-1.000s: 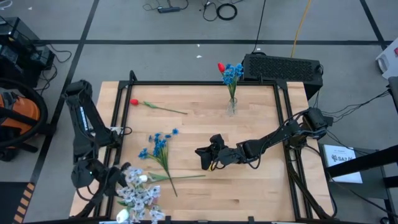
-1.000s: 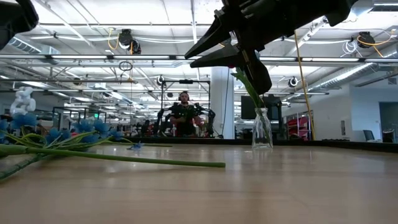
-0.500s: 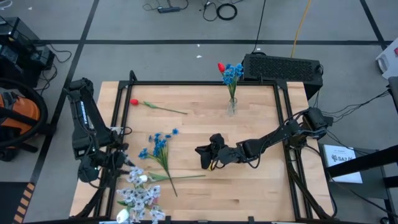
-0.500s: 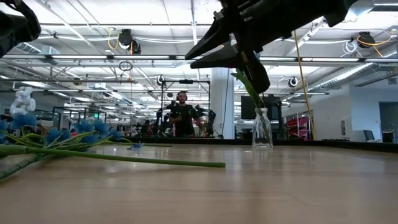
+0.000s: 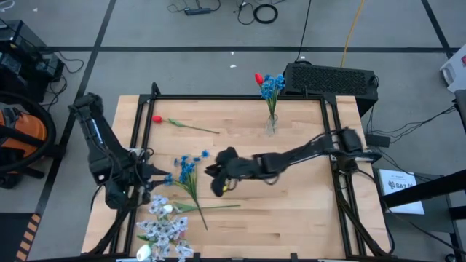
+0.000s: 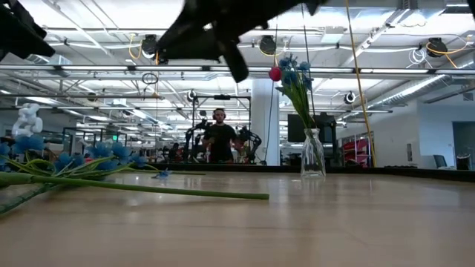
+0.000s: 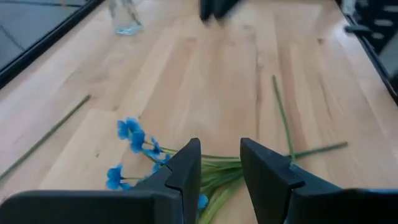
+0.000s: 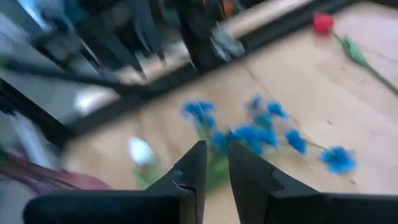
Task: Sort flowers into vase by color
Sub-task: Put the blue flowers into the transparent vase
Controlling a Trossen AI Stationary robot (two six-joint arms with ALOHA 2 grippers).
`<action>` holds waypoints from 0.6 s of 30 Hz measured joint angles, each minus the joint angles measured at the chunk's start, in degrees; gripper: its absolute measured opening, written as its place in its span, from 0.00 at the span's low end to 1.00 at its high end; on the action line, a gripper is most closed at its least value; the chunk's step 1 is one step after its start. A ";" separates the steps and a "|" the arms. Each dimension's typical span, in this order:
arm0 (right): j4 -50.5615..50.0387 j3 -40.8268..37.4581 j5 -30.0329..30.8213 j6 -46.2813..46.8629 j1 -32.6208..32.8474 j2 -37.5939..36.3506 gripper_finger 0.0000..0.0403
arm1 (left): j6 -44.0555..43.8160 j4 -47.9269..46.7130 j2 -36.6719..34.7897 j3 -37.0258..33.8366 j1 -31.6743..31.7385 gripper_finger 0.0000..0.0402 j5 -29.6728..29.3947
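Observation:
Blue flowers point(image 5: 186, 167) lie on the table left of the middle, with green stems point(image 5: 198, 204) running toward the near edge. They also show in the left wrist view point(image 7: 134, 140) and the right wrist view point(image 8: 261, 134). A red bud point(image 5: 156, 120) lies at the far left. A pale white-lavender cluster point(image 5: 164, 227) lies at the near left. A glass vase point(image 5: 271, 124) at the far edge holds blue flowers and a red bud point(image 6: 276, 73). My left gripper point(image 5: 159, 175) is open and empty, just left of the blue flowers. My right gripper point(image 5: 216, 177) is open a little and empty, just right of them.
A black frame point(image 5: 240, 97) runs round the wooden table point(image 5: 291, 211). A white bud point(image 5: 143, 252) lies at the near left corner. The table's right half is bare wood. A person point(image 6: 220, 137) stands far off in the room behind.
My right gripper has swung toward the table's left, ending beside the blue flowers. My left gripper has gone from the white-lavender cluster toward the far edge and a little right, up to the blue flowers. No flower has moved.

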 joint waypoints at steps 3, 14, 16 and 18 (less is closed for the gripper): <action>-14.78 10.34 -0.32 0.01 -0.96 5.14 0.15 | -0.58 0.18 -0.01 0.00 1.38 0.29 -0.05; -29.52 30.04 -7.00 5.70 -2.32 18.52 0.24 | -6.54 0.32 0.03 0.02 2.48 0.29 0.22; -29.20 31.29 -8.36 5.74 -2.32 20.49 0.29 | -6.55 0.64 0.01 0.02 2.48 0.29 0.26; -29.04 32.05 -9.57 5.92 -2.17 22.35 0.35 | -6.54 1.11 0.03 0.02 2.48 0.29 0.26</action>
